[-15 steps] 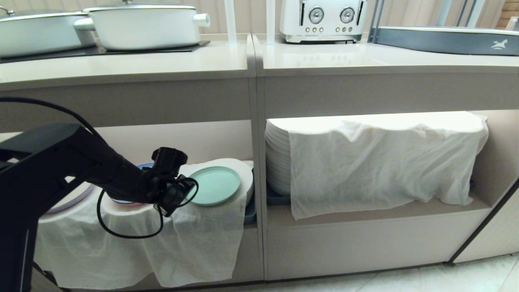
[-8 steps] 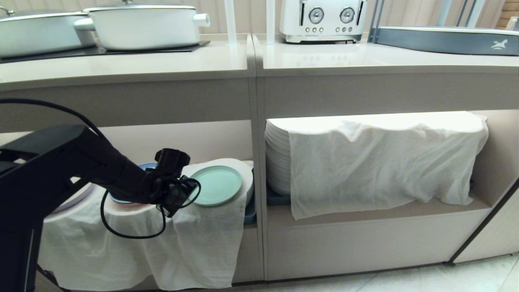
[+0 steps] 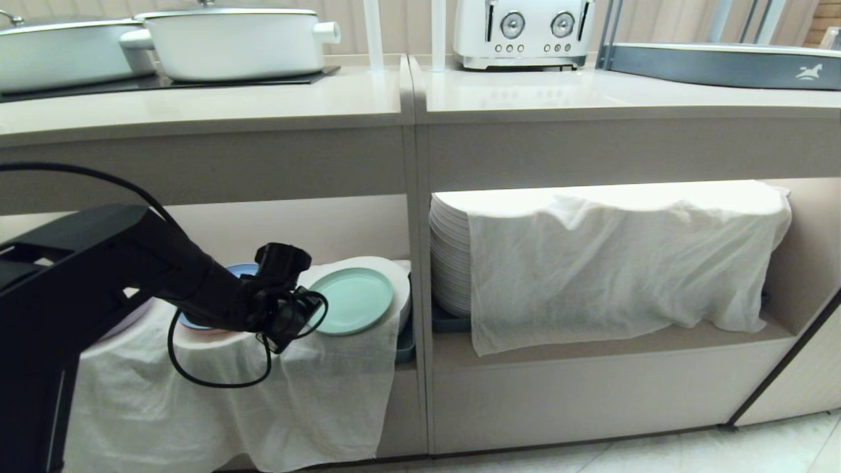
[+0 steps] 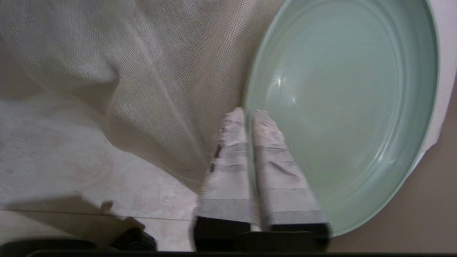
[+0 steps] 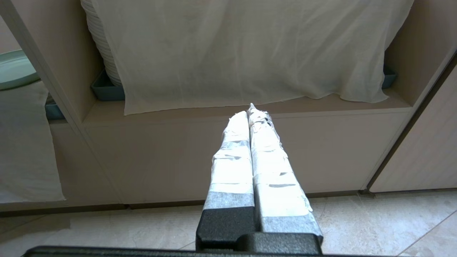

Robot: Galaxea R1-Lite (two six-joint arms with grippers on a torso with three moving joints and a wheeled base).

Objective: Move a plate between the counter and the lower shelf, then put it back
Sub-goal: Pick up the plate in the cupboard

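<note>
The left end effector (image 4: 249, 115) has its fingers nearly together on the rim of the plate (image 3: 352, 300), which lies on the white cloth (image 3: 315, 387) in the lower shelf (image 3: 309, 226). Since a moment ago the arm has crept slightly forward (the plate has not moved), and the fingers are starting to open, so letting go of it on the shelf seems next. The right end effector (image 5: 250, 116) is closed, holding nothing.

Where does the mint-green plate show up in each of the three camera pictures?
Head view: the plate lies on the draped white cloth in the left shelf bay, lower left of centre.
Left wrist view: it fills the upper right.
Right wrist view: a sliver at the left edge.
Shared landmark: that cloth.
</note>
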